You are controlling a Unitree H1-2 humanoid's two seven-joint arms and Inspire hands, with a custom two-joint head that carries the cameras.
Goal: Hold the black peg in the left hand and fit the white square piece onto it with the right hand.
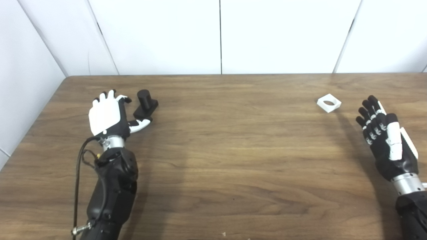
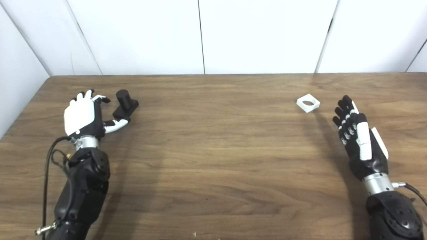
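The black peg (image 1: pixel 145 104), a short cylinder on a square black base, stands on the wooden table (image 1: pixel 220 146) at the far left. My left hand (image 1: pixel 107 115) hovers just left of it, back upward, fingers spread, thumb reaching along the near side of the peg's base; it holds nothing. The white square piece (image 1: pixel 329 103), with a round hole through it, lies flat at the far right. My right hand (image 1: pixel 383 131) is open a little to the right and nearer than the piece, fingers extended and apart from it.
White wall panels (image 1: pixel 220 36) close off the table's back edge and the left side. A black cable (image 1: pixel 78 173) runs along my left forearm. Bare wood lies between the peg and the white piece.
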